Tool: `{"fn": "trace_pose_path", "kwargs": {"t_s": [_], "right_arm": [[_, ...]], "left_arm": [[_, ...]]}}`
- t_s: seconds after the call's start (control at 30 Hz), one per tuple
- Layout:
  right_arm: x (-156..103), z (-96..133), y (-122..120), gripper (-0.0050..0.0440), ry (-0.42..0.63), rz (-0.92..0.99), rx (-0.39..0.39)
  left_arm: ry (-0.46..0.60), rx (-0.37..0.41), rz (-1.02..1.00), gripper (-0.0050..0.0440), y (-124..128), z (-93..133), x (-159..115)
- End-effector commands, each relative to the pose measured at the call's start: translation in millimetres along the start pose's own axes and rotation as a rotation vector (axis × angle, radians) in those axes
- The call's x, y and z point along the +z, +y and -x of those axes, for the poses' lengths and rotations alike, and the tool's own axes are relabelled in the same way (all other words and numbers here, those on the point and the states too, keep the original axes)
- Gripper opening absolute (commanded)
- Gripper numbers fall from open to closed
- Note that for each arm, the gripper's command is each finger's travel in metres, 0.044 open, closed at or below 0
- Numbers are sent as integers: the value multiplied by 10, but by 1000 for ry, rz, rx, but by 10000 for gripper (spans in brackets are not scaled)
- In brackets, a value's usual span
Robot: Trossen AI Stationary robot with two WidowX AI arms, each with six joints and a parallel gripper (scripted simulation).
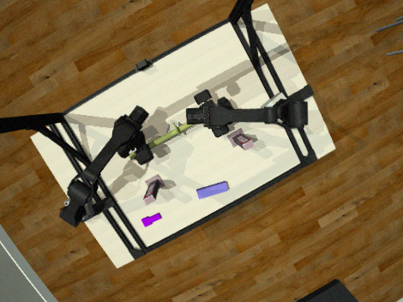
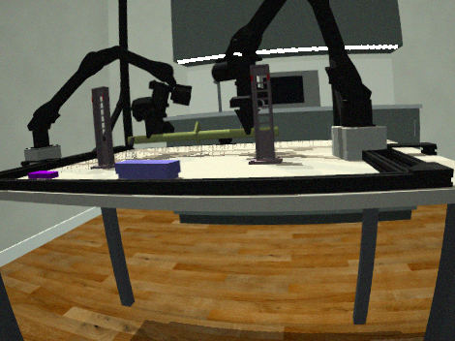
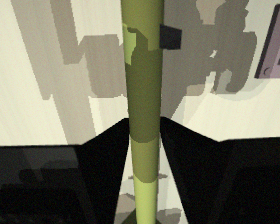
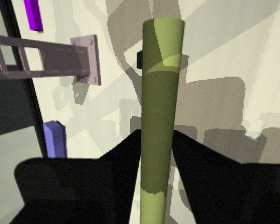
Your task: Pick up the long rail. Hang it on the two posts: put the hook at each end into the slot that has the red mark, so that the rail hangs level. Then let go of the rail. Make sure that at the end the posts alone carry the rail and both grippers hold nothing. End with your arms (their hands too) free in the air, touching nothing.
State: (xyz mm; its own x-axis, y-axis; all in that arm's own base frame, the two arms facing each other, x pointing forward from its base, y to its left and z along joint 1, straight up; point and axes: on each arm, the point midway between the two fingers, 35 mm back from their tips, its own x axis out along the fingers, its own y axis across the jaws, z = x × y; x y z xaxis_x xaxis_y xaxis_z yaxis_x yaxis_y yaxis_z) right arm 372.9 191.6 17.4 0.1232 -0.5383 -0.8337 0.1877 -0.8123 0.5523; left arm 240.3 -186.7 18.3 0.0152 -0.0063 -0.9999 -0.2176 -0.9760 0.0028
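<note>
high overhead, tableside, two downward wrist close-ups

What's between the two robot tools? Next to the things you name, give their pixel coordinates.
The middle of the long green rail (image 1: 163,140) (image 2: 179,136) (image 3: 145,100) (image 4: 160,100), with its little fin (image 1: 177,129) (image 2: 197,128) (image 3: 129,219). The top and exterior views show it.

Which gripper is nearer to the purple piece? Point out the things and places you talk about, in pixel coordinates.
The left. The left gripper holds the long rail (image 1: 165,139) (image 2: 169,136) (image 3: 145,95) (image 4: 159,105) near its end on the side of the purple piece (image 1: 151,220) (image 2: 43,174) (image 4: 33,15); the right gripper grips farther along, toward the other end.
</note>
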Motion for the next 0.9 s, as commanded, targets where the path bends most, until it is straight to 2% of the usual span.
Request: {"fn": "trace_pose_path", "kwargs": {"t_s": [0.0, 0.5, 0.77, 0.87], "right_arm": [[23, 26, 17, 0, 1, -2, 0], [9, -244, -161, 0, 80, -54, -1], [-6, -257, -172, 0, 84, -57, -1], [-6, -257, -172, 72, 84, -57, -1]], "left_arm": [[4, 3, 2, 0, 2, 34, -4], [-96, 3, 2, 0, -1, 5, -28], [-101, 3, 2, 0, -2, 4, -29], [-101, 3, 2, 0, -2, 4, -29]]}}
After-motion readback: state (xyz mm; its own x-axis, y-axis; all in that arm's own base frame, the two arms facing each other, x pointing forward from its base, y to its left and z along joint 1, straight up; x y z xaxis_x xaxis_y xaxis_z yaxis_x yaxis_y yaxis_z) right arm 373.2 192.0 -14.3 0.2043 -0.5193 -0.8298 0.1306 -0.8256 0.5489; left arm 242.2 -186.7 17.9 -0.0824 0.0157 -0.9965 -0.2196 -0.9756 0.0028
